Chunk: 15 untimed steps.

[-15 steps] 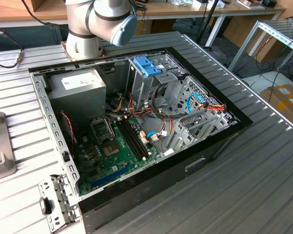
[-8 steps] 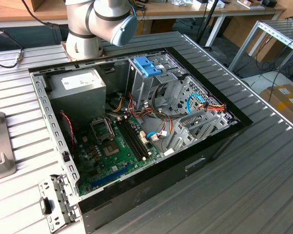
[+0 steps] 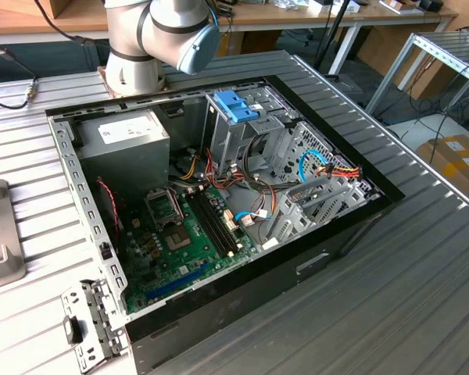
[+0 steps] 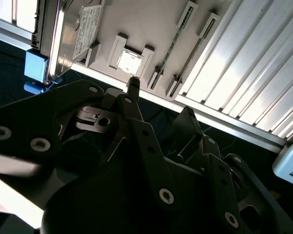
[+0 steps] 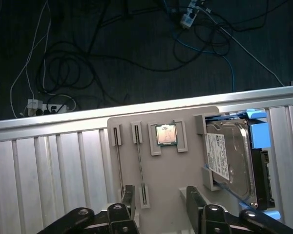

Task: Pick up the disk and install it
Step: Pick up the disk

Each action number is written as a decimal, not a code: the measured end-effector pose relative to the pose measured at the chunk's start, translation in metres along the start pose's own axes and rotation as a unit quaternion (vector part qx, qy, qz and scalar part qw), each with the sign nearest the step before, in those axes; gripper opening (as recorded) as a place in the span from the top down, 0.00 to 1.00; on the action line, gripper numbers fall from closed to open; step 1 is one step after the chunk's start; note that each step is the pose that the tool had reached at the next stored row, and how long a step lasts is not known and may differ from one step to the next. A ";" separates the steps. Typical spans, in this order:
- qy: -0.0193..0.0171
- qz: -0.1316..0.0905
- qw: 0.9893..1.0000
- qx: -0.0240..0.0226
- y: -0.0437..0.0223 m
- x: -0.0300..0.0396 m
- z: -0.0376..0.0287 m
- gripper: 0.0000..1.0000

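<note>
My gripper (image 5: pixel 161 194) hangs over the parts tray (image 5: pixel 173 170), fingers (image 5: pixel 129 196) spread, nothing btwn them. The disk (image 5: pixel 229 161) stands upright in its tray slot beside the CPU chip (image 5: pixel 165 134), untouched. Prob heavy, stiff, shock-sensitive, slick on top; I'd grip across the blue rails (image 5: pixel 260 135)

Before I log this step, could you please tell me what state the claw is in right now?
Claw: open, holding nothing. The disk stands off to one side of it, not gripped.
</note>
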State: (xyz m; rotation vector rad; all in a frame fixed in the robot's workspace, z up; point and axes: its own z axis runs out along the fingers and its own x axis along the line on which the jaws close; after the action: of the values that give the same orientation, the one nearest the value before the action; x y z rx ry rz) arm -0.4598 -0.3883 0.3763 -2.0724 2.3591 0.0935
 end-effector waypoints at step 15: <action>0.000 0.000 1.000 0.000 0.0004 -0.0051 0.0047 0.46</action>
State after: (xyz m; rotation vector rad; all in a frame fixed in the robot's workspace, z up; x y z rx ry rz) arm -0.4598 -0.3829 0.3719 -2.0726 2.3593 0.0936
